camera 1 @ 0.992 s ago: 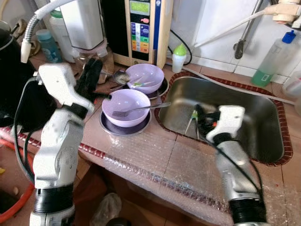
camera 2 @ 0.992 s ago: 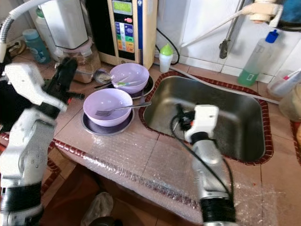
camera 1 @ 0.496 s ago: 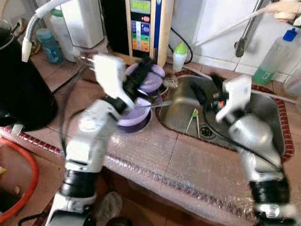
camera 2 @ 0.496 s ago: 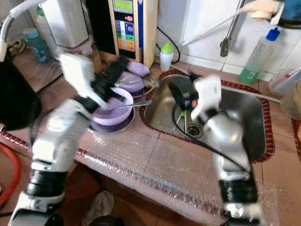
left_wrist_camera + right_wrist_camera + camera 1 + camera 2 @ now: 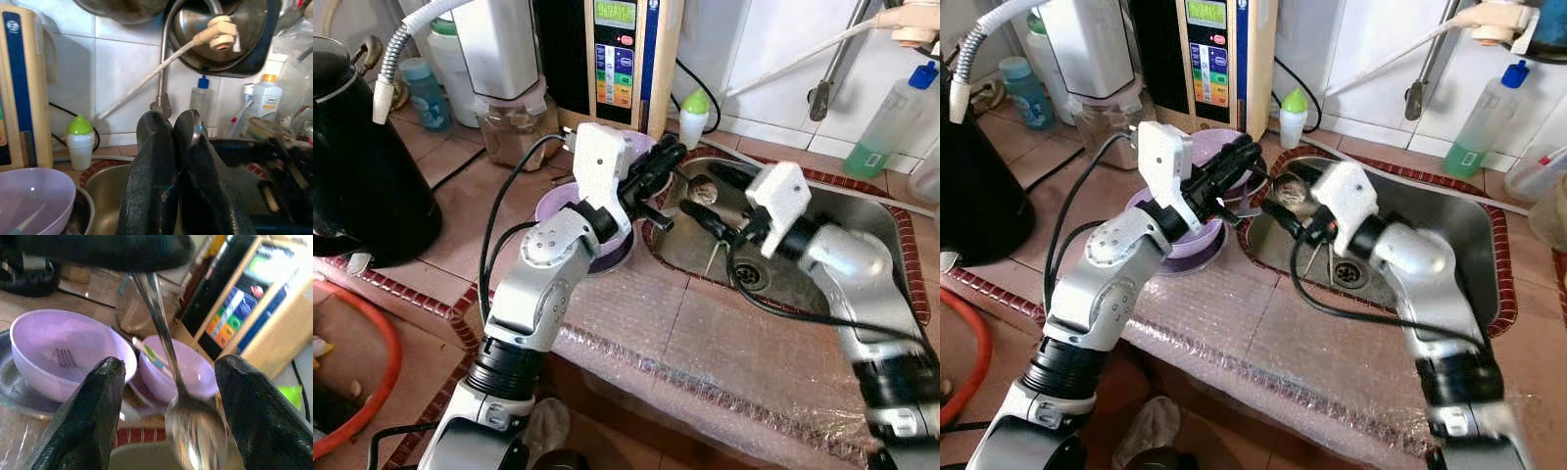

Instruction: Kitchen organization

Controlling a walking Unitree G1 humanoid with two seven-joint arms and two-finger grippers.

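The stainless steel sink (image 5: 842, 230) sits sunk in the tiled worktop (image 5: 470, 196). At its near-left rim the left gripper (image 5: 658, 168), arm reaching across the lilac plastic bowls (image 5: 58, 345), has its fingers (image 5: 151, 186) clenched on a shiny metal spoon (image 5: 188, 423). Over the sink, the right gripper (image 5: 710, 201) points at that spoon, fingers (image 5: 85, 418) spread wide either side of it, holding nothing.

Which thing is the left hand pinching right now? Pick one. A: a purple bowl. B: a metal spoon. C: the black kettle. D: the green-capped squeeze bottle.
B: the left hand has its black fingers shut on the handle of the metal spoon, whose bowl hangs over the sink edge between the open fingers of the right hand; the right wrist view shows the same spoon.
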